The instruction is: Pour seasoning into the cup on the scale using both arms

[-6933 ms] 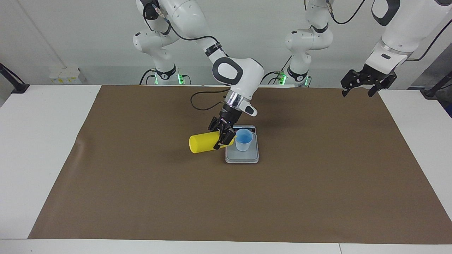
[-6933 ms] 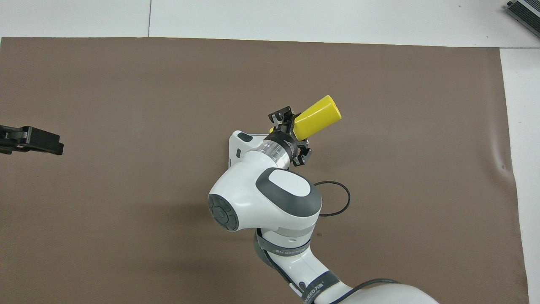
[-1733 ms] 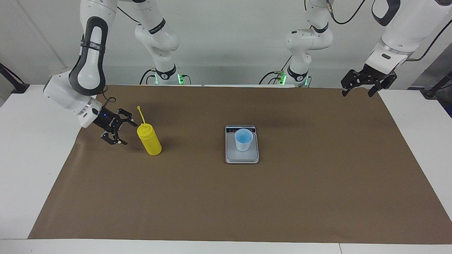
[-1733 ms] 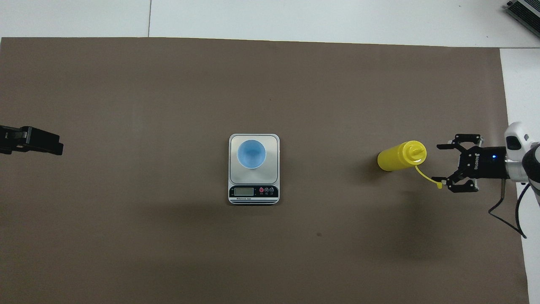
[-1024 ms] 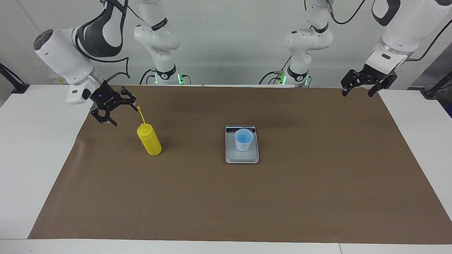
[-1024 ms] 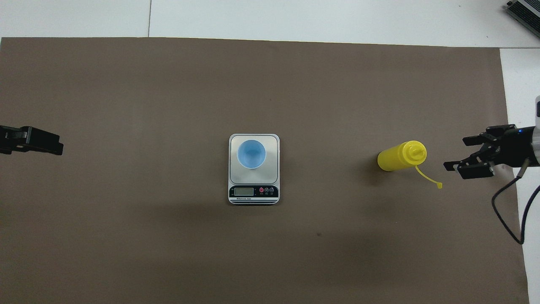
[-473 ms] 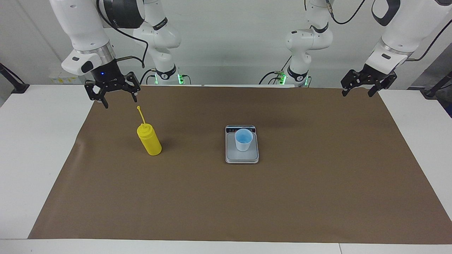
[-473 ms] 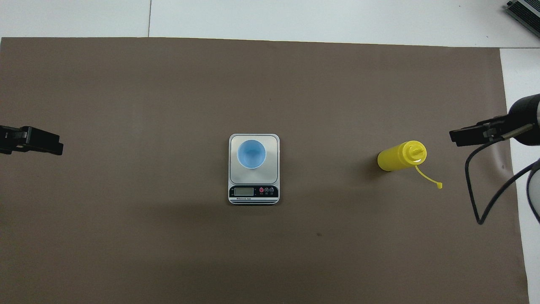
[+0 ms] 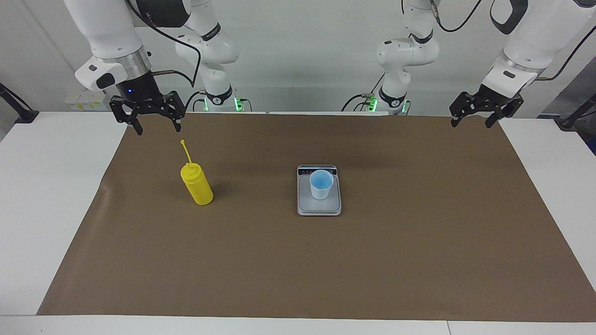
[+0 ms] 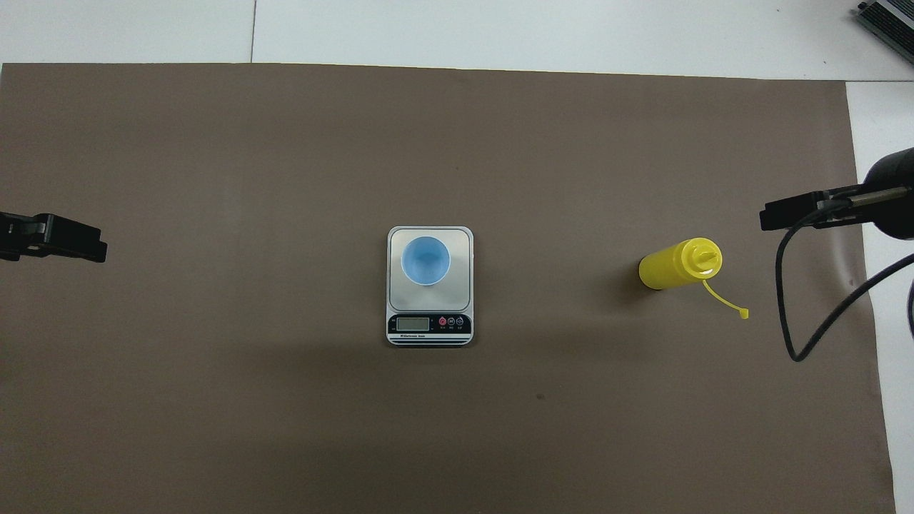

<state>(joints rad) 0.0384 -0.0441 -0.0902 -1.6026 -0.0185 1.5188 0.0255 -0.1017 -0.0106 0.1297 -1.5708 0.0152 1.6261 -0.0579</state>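
Note:
The yellow seasoning bottle (image 9: 198, 186) (image 10: 675, 265) stands upright on the mat toward the right arm's end, its cap strap sticking out from the nozzle. Nothing touches it. The light blue cup (image 9: 321, 184) (image 10: 425, 260) stands on the scale (image 9: 319, 208) (image 10: 428, 325) at mid-table. My right gripper (image 9: 158, 125) (image 10: 792, 210) hangs open and empty, raised over the mat's side edge at the right arm's end, apart from the bottle. My left gripper (image 9: 471, 122) (image 10: 64, 239) waits open and empty over the middle of the mat's side edge at the left arm's end.
A brown mat (image 9: 298, 260) covers most of the white table (image 9: 46, 186). A black cable (image 10: 785, 314) loops down from the right arm's wrist near the bottle's strap tip (image 10: 742, 313).
The right gripper has let go of the bottle, risen and moved from the scale to the mat's side edge at the right arm's end, turning to point down. The bottle has gone from the right gripper to the mat toward the right arm's end. Cup, scale and left arm have not moved.

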